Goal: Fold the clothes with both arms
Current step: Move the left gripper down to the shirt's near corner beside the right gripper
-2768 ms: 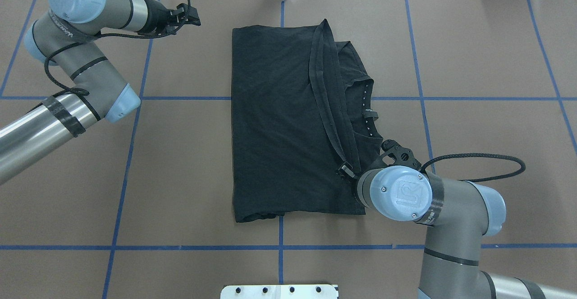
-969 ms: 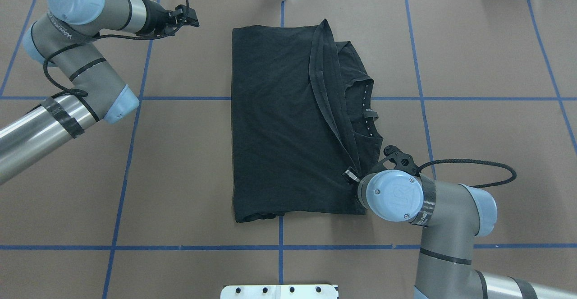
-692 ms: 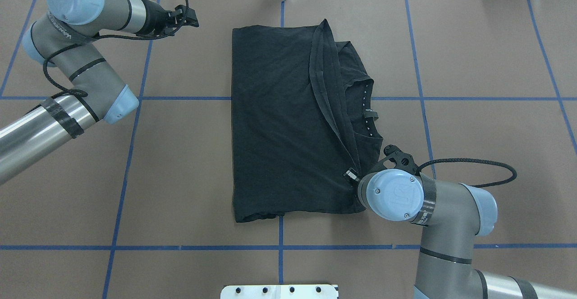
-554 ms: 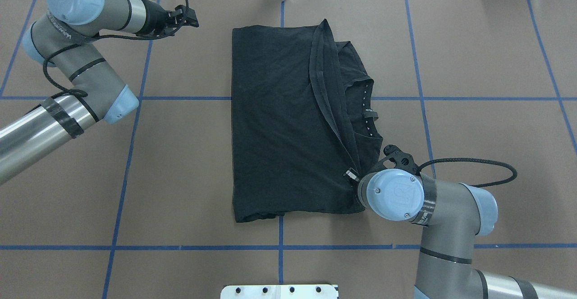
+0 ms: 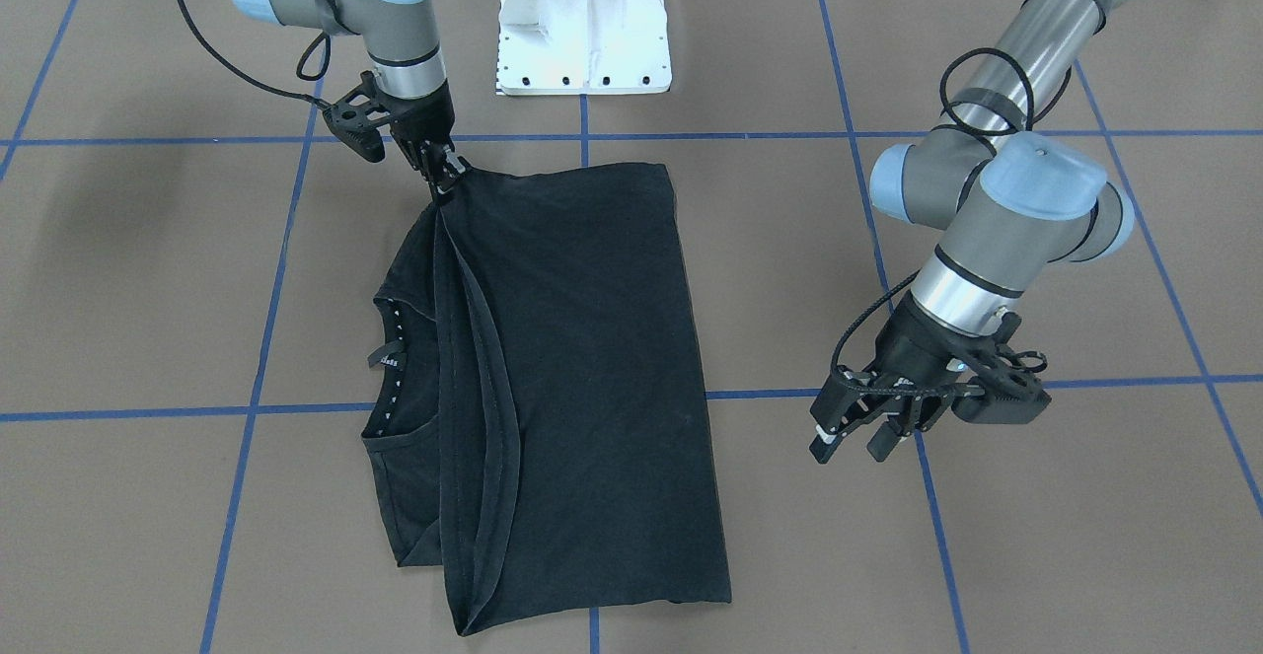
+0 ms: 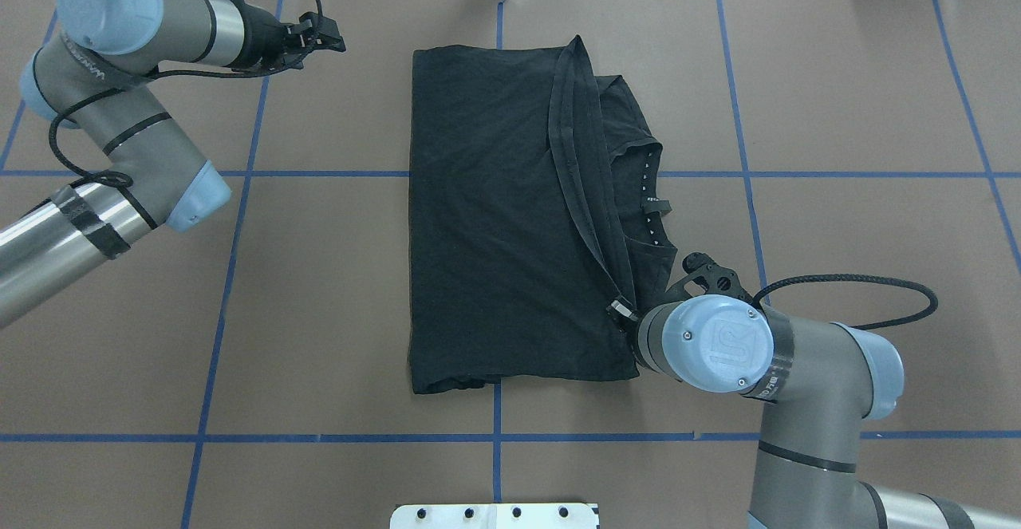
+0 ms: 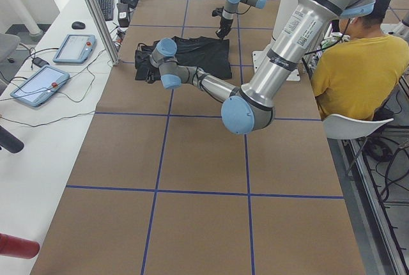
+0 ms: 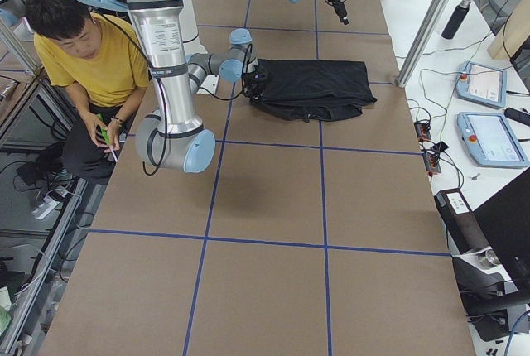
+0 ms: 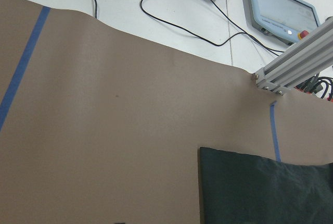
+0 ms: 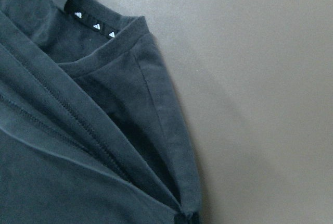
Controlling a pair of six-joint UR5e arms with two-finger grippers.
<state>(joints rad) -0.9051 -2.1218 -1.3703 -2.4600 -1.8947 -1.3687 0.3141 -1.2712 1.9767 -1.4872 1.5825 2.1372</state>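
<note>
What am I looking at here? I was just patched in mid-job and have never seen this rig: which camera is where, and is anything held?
It is a robot: a left arm and a right arm at a brown table. One picture looks down from behind the robot, one faces it from across the table, two look along the table from its ends, and two come from wrist cameras. A black T-shirt, partly folded, lies in the middle. The right gripper is shut on the shirt's corner nearest the robot, on the collar side. The left gripper is open and empty, over bare table beside the cloth. A person sits nearby.
</note>
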